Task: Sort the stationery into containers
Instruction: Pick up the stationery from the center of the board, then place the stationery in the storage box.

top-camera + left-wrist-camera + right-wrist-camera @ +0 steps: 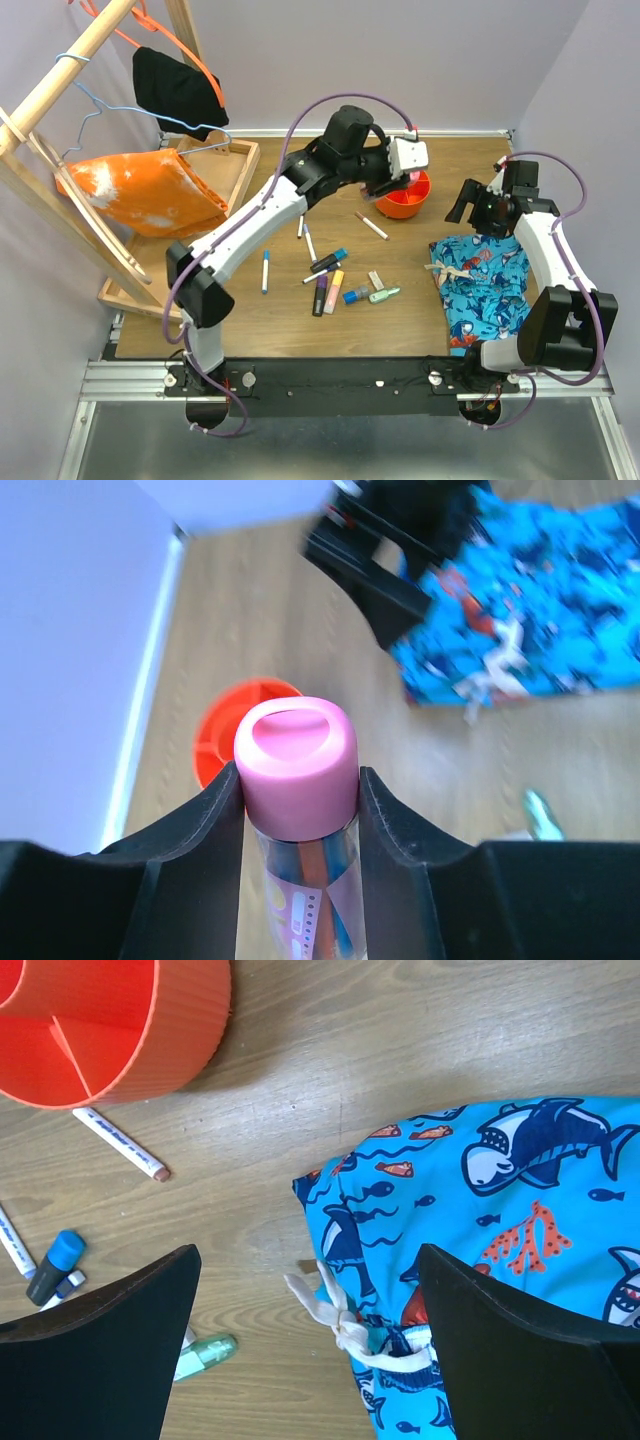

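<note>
My left gripper is shut on a pink-capped marker with a clear body and holds it high over the table, well above the height of the round orange-red pot; the pot shows behind the cap, up and to its left, in the left wrist view. Several pens and markers lie mid-table: a blue-capped pen, a red-tipped pen, a purple marker, an orange marker, a green marker and a small eraser. My right gripper is open and empty, right of the pot, above the edge of the shorts.
Blue shark-print shorts lie at the right, their white drawstring under my right gripper. A light-wood tray with an orange cloth sits at the back left, behind a wooden rack with hangers and a black cloth.
</note>
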`<state>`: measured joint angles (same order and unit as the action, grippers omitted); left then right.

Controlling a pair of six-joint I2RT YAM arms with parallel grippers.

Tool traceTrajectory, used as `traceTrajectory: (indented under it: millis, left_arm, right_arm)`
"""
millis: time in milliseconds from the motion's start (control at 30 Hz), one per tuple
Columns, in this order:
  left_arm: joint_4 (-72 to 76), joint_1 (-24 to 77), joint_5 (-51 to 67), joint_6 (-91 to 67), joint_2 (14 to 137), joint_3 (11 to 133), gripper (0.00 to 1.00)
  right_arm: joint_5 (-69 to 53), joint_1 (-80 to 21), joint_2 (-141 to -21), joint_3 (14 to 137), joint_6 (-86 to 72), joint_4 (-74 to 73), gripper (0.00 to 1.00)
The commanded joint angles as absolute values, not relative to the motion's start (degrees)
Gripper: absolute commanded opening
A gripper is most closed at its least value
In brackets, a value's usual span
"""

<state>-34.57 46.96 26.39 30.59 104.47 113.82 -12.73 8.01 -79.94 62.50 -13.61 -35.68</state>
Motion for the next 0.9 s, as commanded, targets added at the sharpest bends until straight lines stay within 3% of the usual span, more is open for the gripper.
traceTrajectory:
  millis: [0, 233, 400, 867]
  left_arm:
    - [-14.00, 43.86, 34.79, 23.66, 113.63, 115.47, 0.00]
    - [12.11, 40.43, 39.98, 9.85, 120.14, 114.35, 0.00]
    - [32.30, 39.90, 38.07, 4.49, 122.16, 107.15, 0.00]
    - [37.70, 39.46, 33.67, 3.51, 133.58, 114.96, 0.00]
  right_arm:
    - [-10.46, 8.79, -80.51, 63.19, -11.96, -34.54, 0.97]
    - [-9.76, 9.40, -79.11, 61.70, -12.22, -32.96, 0.97]
    - [-9.49, 9.93, -78.49, 60.38, -11.78, -33.05, 0.97]
    - [-6.68, 10.63, -81.30, 63.89, -7.30, -35.59, 0.97]
